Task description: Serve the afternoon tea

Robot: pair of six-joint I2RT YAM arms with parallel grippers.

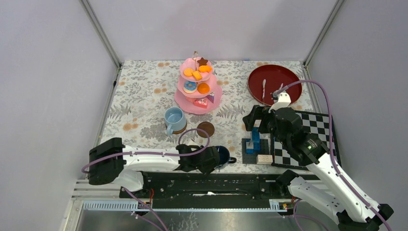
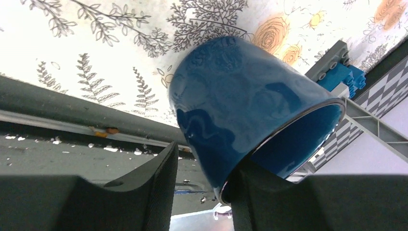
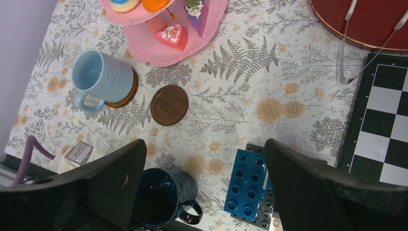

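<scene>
The pink three-tier stand (image 1: 214, 102) with toy pastries stands at the back centre; its lower tier shows in the right wrist view (image 3: 163, 48). The light-blue mug (image 1: 174, 119) (image 3: 102, 76) sits on one brown saucer (image 3: 129, 91). The other saucer (image 1: 206, 129) (image 3: 169, 105) lies bare beside it. The dark-blue mug (image 1: 222, 156) (image 2: 240, 96) (image 3: 163, 195) is at the table's near edge. My left gripper (image 1: 211, 159) (image 2: 207, 163) is closing; one finger is inside the mug's rim, the other outside with a gap. My right gripper (image 1: 255, 122) (image 3: 204, 149) is open and empty above the cloth.
A blue building-block stack (image 1: 254, 139) (image 3: 245, 185) (image 2: 339, 77) stands right of the dark-blue mug, under my right gripper. The chequered board (image 1: 308, 139) (image 3: 385, 130) lies at the right. A red tray (image 1: 281, 72) (image 3: 370, 24) with white tongs (image 1: 263, 89) is back right.
</scene>
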